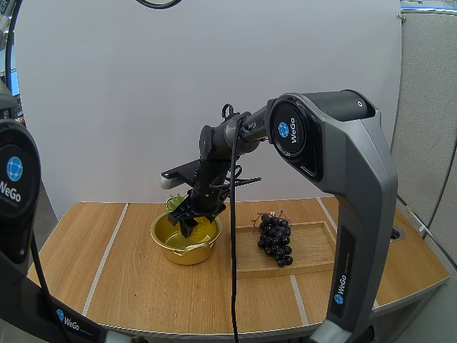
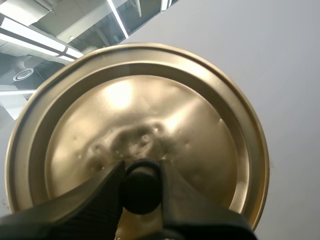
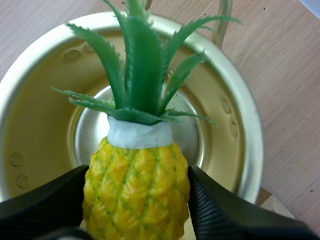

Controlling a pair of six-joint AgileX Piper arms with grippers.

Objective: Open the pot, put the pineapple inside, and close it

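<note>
pineapple: looks plastic, so probably light, stiff, bumpy enough not to slip; held over the open pot
right pincer: clamped across the fruit's body, leaves free; a sound hold
left pincer: clenched on the lid by its black knob; lid off the pot

Your high view looks down at the pot from behind and above; right wrist view sits close over that same pot, looking in past the pineapple; left wrist view faces the lid close-up.
</note>
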